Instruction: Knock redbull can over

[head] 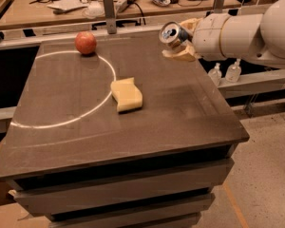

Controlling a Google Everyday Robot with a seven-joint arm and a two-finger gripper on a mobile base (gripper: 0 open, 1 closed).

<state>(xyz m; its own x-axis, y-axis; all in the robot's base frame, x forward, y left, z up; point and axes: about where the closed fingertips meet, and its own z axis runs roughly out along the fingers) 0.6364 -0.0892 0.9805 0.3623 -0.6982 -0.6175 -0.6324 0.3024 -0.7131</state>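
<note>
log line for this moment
pincer: over far-right edge of dark table, shut on slim silver-blue metal can | can: tilted, top facing camera | round red apple, yellow sponge: on table

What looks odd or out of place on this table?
The can near the table's far right corner leans steeply instead of standing upright, its shiny top turned toward the camera, right at the robot's gripper. The apple and sponge sit normally; nothing looks spilled.

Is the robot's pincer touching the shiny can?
Touching. The camera view shows the redbull can tilted, its top toward the camera, clamped between the beige fingers of the pincer at the table's far right corner.
</note>
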